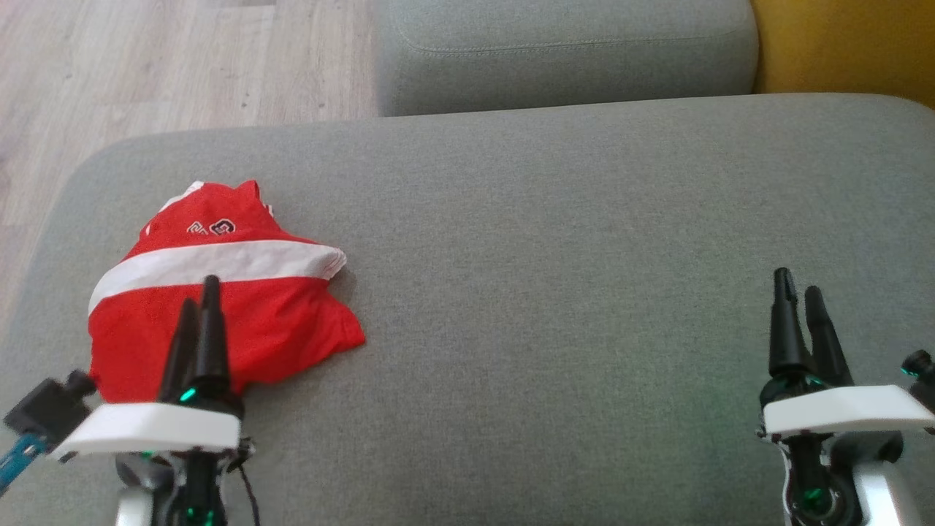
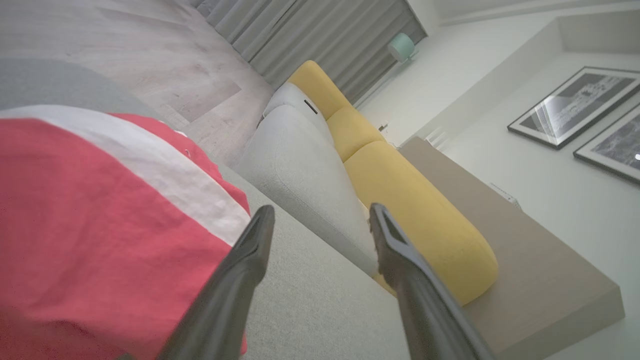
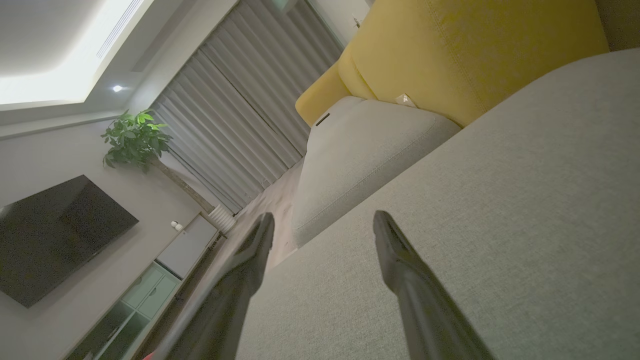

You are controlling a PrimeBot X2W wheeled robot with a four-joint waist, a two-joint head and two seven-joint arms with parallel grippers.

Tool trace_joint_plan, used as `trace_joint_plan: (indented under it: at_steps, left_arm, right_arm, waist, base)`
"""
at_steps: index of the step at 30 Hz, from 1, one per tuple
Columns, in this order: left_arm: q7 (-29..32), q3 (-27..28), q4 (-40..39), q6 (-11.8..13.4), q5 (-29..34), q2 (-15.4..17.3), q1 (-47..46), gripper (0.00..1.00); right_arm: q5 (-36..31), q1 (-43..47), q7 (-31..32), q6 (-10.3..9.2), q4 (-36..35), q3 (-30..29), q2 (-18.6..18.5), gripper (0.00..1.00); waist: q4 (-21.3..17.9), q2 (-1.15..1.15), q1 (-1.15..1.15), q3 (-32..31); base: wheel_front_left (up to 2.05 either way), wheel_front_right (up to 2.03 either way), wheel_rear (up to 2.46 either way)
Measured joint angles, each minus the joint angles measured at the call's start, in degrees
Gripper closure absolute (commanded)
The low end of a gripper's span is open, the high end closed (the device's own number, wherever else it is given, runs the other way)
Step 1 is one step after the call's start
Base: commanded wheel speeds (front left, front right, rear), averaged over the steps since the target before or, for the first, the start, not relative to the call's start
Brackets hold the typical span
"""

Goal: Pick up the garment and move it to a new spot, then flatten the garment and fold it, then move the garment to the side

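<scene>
A wide grey fabric sofa cushion (image 1: 555, 292) takes up most of the head view. Pale wooden floor (image 1: 146, 66) is seen beyond its far left corner, a second grey cushion (image 1: 562, 51) behind it and a yellow cushion (image 1: 847, 44) at the far right. At the wide cushion's left end the crumpled red garment with a white band (image 1: 285, 329) lies in a heap, not yet lifted. The left tool (image 1: 201, 292) is held above the garment's near part, fingers spread, nothing gripped. Far to the right, the right tool (image 1: 798, 281) is held over bare cushion, well apart from the garment, likewise spread and empty.

The step in hand is judged to be the first pick-up. It is best done by lowering the left tool onto a raised fold, so that cloth and not upholstery is pinched.

In the left wrist view the outlook is past the fingertips across the cushion to the sofa beyond, with the garment at the left. Framed pictures (image 2: 575, 107) are shown there too. In the right wrist view a dark television (image 3: 55, 235), a potted plant (image 3: 135, 137) and grey curtains (image 3: 240, 125) are shown.
</scene>
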Motion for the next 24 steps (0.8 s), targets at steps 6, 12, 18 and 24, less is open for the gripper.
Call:
trace_joint_plan:
  at_steps: [6, 12, 18, 24]
  left_arm:
    - [-0.9, -3.2, -0.7, 1.6, 5.9, 0.6, 0.0, 0.0]
    - [-2.0, -8.3, -0.7, 5.3, 12.4, 4.0, 0.1, 0.0]
    - [-3.1, -14.5, -0.3, 10.7, 17.7, 7.5, 0.1, 0.0]
    - [-4.0, -19.4, -0.4, 14.7, 21.5, 10.2, -0.1, 0.0]
  right_arm:
    - [-5.6, 0.0, -0.9, 0.0, -0.3, 1.4, 0.0, 0.0]
    - [-11.8, 0.0, -1.9, 0.0, -0.3, 2.1, 0.0, 0.0]
    - [-17.7, 0.0, -3.0, 0.0, -0.2, 2.7, 0.0, 0.0]
    - [-22.5, 0.1, -4.0, 0.0, -0.2, 2.7, 0.0, 0.0]
  waist:
    - [0.0, 0.0, 0.0, -0.2]
    - [-0.1, 0.0, 0.0, -0.4]
    - [-0.1, 0.0, 0.0, -0.5]
    - [-0.1, 0.0, 0.0, -0.4]
  base:
    - [0.0, 0.0, 0.0]
    - [0.0, 0.0, 0.0]
    - [0.0, 0.0, 0.0]
    - [0.0, 0.0, 0.0]
